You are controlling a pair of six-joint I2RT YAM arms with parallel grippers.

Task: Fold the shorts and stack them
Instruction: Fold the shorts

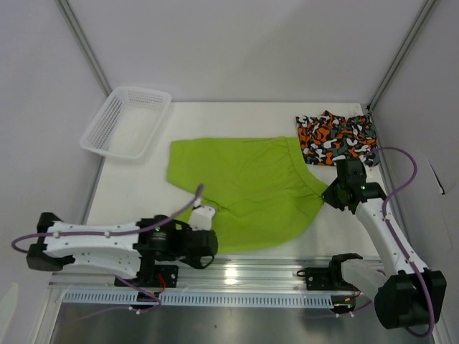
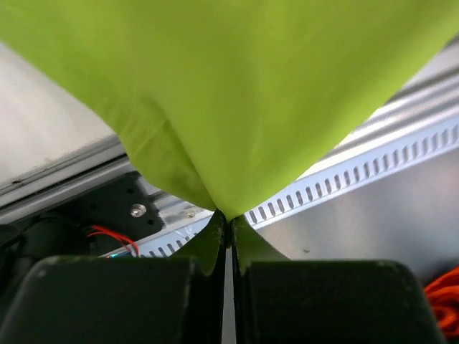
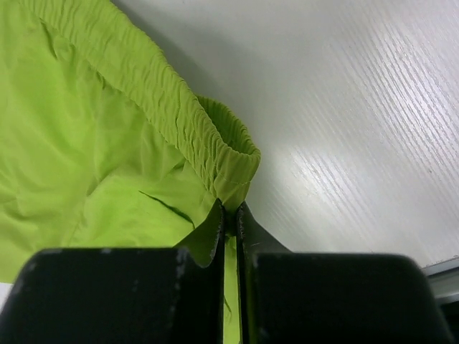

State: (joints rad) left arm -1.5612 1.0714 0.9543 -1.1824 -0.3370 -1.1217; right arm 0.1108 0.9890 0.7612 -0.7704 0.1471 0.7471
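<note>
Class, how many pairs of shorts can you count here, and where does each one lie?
2. The lime green shorts lie spread across the middle of the table; the camo shorts sit at its far right corner. No others show.

Lime shorts (image 2: 237, 93) cropped by frame edges in both wrist views.

Lab test cell; white panel walls (image 1: 251, 43); aluminium rail (image 1: 258, 274); white tabletop (image 1: 237, 118)

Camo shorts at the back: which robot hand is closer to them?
Right. The right gripper pinches the waistband of the green shorts beside the camo shorts; the left gripper holds the green pair's near edge, far left.
</note>
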